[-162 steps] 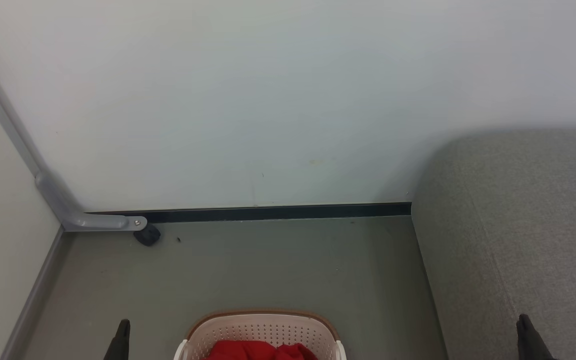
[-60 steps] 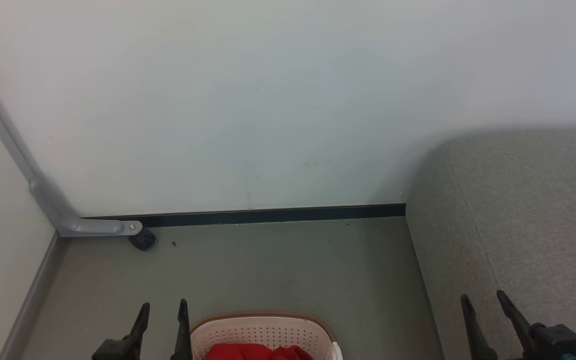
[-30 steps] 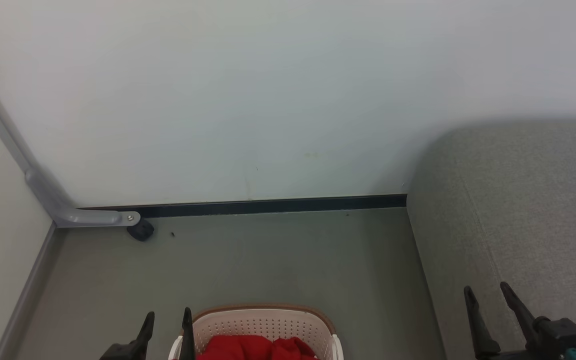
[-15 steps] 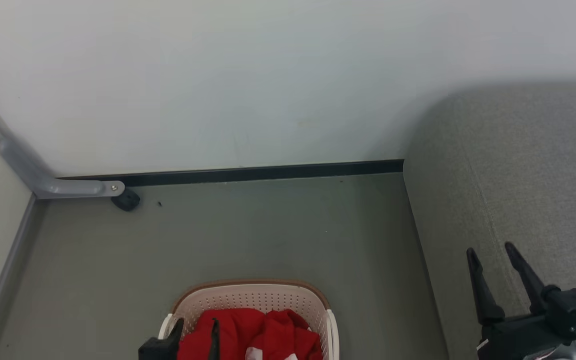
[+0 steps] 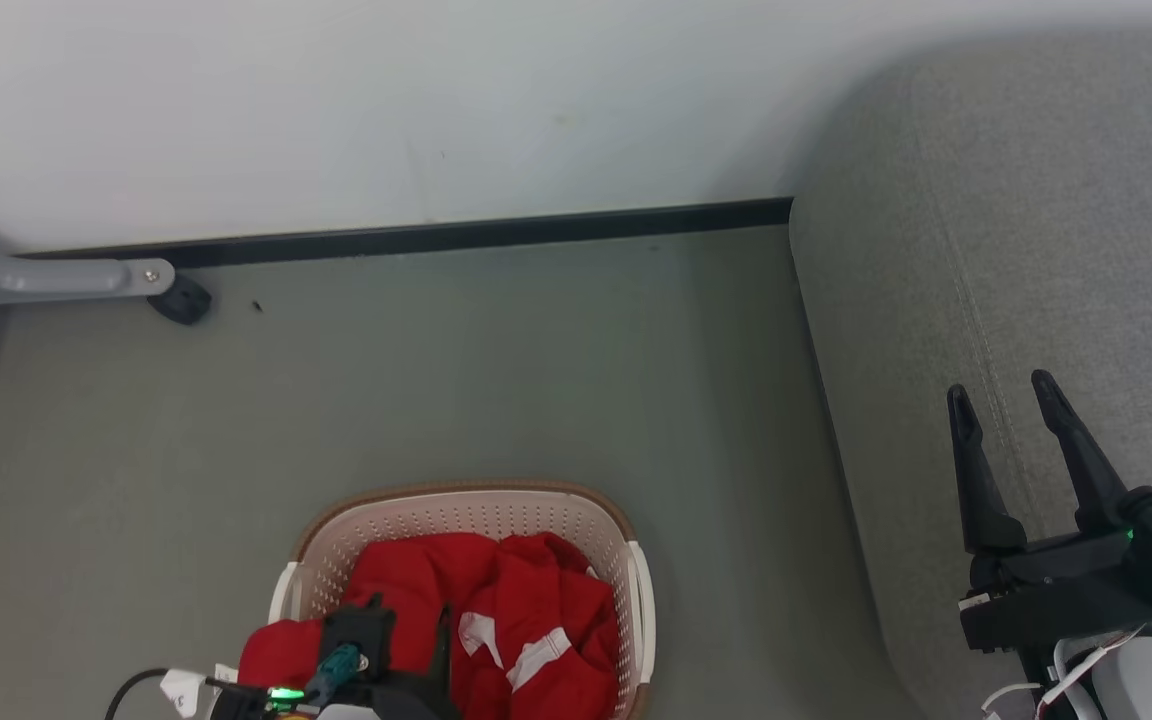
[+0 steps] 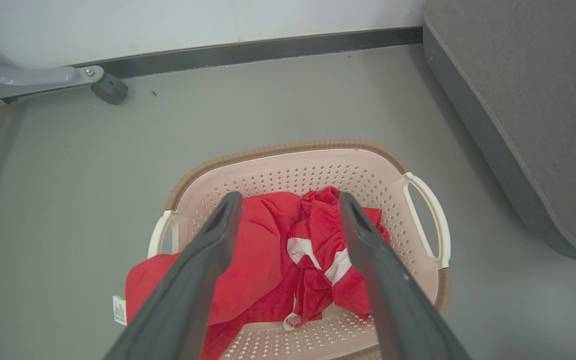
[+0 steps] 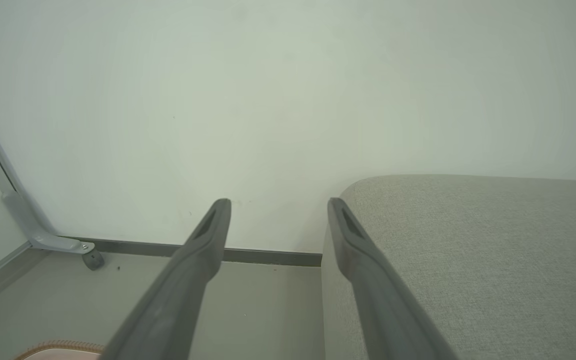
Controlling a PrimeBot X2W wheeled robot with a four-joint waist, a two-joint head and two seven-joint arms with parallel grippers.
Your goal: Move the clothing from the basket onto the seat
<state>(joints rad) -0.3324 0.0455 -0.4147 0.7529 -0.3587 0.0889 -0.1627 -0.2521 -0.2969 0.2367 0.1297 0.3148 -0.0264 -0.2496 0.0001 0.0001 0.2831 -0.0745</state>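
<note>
The cream basket (image 5: pixel 626 560) with a brown rim stands on the grey floor, left of the seat (image 5: pixel 1036 200). Red clothing (image 5: pixel 526 600) with white trim is heaped inside it, and one part hangs over the left rim. My left gripper (image 5: pixel 408 612) hovers open above the heap without touching it. In the left wrist view its two fingers (image 6: pixel 208 250) frame the clothing (image 6: pixel 268 235) and basket (image 6: pixel 288 148), with my left gripper (image 6: pixel 289 197) empty. My right gripper (image 5: pixel 1001 388) is open and empty over the seat's front part; in the right wrist view it (image 7: pixel 279 202) points at the wall beside the seat (image 7: pixel 468 250).
A pale wall with a dark skirting board (image 5: pixel 436 235) closes the far side. A grey metal leg with a black caster (image 5: pixel 179 298) lies in the far left corner. Bare grey floor (image 5: pixel 486 370) stretches between basket and wall.
The head camera has tilted down, so more of the basket shows. My left gripper has moved from beside the basket's left rim to above the clothing. Both grippers have opened.
</note>
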